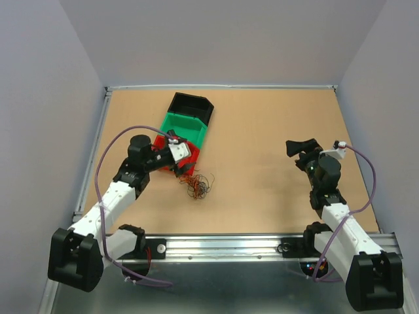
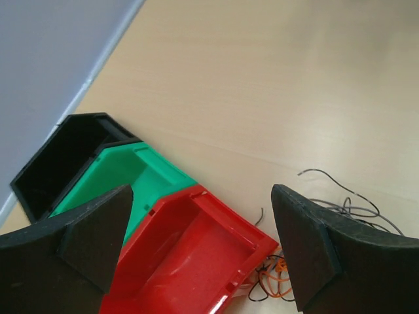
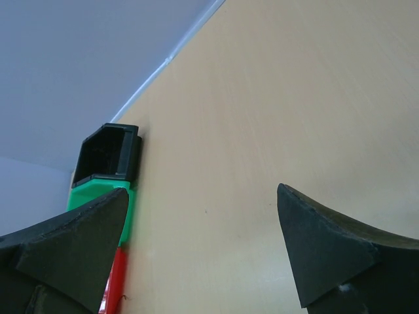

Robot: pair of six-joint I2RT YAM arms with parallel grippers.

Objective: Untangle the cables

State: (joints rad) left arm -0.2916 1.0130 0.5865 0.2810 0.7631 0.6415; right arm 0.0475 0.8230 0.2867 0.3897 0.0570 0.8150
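Lying on the tan wooden worktop [image 1: 262, 131], left of the middle and closer to the arm bases than either pincer, the cables [image 1: 196, 185] form one loose clump of very thin, curly red, orange and dark wires. The clump looks not yet separated. Its strands seem to run slantwise from the near corner of the red bin out toward the near right, though they are too fine to trace singly.

Just beyond the clump, the left pincer [image 1: 178, 156] hangs over the red bin with its jaws spread wide and nothing between them. In the left wrist view the left pincer [image 2: 203, 222] shows bare black pads on both sides, and the cables [image 2: 273, 280] sit low and to the right, partly behind the right-hand finger and beside the open red plastic bin [image 2: 190, 261].

The coming move probably turns on this offset. The clump lies to the near right of the left pincer, not under it, so that arm would likely need to draw back and swing right before closing.

The right pincer [image 1: 301, 148] is well apart on the right, also wide and empty, so the left arm is plainly nearer.

Farther back stand the green plastic bin [image 1: 185, 127] and, beyond it, the black plastic bin [image 1: 192, 104].
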